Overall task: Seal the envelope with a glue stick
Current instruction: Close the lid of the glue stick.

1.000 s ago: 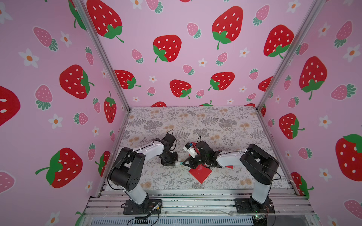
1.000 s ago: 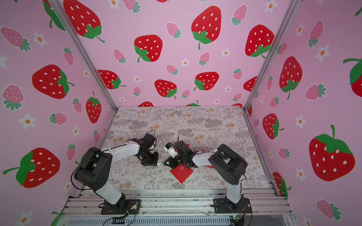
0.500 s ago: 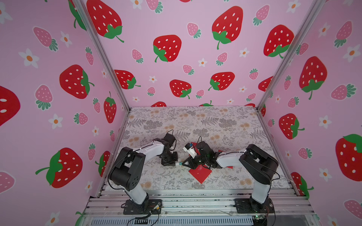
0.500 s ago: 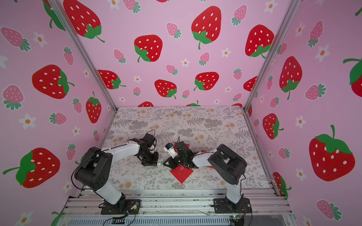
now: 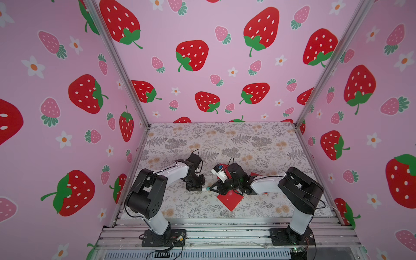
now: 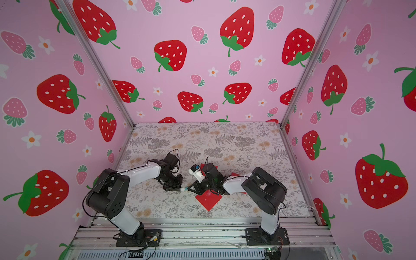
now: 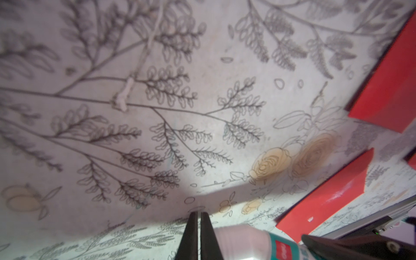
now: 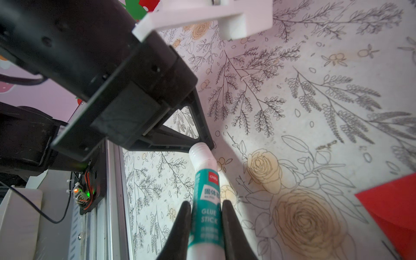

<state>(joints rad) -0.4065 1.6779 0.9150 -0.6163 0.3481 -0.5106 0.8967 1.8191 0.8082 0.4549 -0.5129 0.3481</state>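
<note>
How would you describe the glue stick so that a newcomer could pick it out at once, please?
Start at the front half of the grey floral-print tabletop, just left of the flat red paper envelope. There the right pincer is shut on a small white plastic glue stick. Its teal label band marks it: the only white-and-teal cylinder among red paper and black robot parts.

- I work inside a lab-style robot test booth, not a lived-in room.
- Pink strawberry-print panels (image 5: 202, 67) wall me in on three sides, joined by bare aluminium posts (image 5: 118, 67).
- My tabletop (image 5: 247, 139) is covered with a printed grey-and-tan floral sheet.
- My arm bases (image 5: 163, 238) are bolted to slotted aluminium rails (image 5: 225, 231) along the front edge.
- A small lit circuit board (image 8: 82, 195) sits exposed by the rail.
</note>
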